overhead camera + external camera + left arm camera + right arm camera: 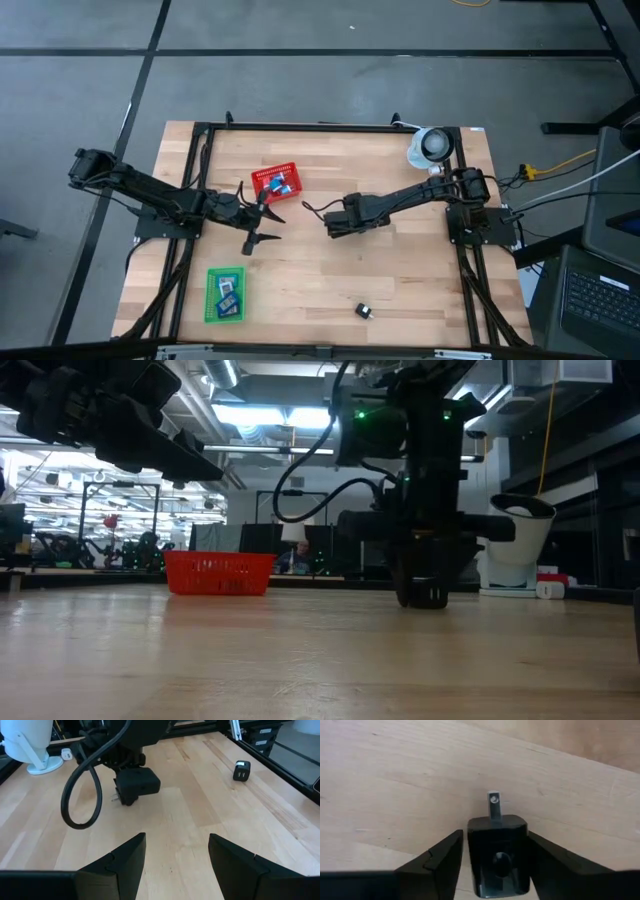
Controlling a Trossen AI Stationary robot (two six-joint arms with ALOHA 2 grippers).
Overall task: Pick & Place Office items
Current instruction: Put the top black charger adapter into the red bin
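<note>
My right gripper (335,222) stands near the table's middle, shut on a black charger block (497,852) with metal prongs (493,804). In the low view this gripper (425,595) reaches straight down to the tabletop. My left gripper (262,226) hovers open to its left, between the red basket and the green tray, and touches nothing. Its own view shows its fingers apart (177,845) over bare wood. A second small black piece (363,311) lies flat on the table near the near edge. Small blue pieces lie in the red mesh basket (275,182). My right gripper pinches the black charger block by its two side faces (470,855), one finger on each. The fingers come from above, pointing down. The prongs (116,797) stick out level from the block's side. The block sits at the tabletop; whether it touches the wood, I cannot tell.
The flat green tray (225,293) with a few small pieces lies near the left front corner. A white stand-like object (430,145) sits at the far right corner. The right arm's black cable (75,795) loops down beside the charger. Bare wood lies between the two grippers.
</note>
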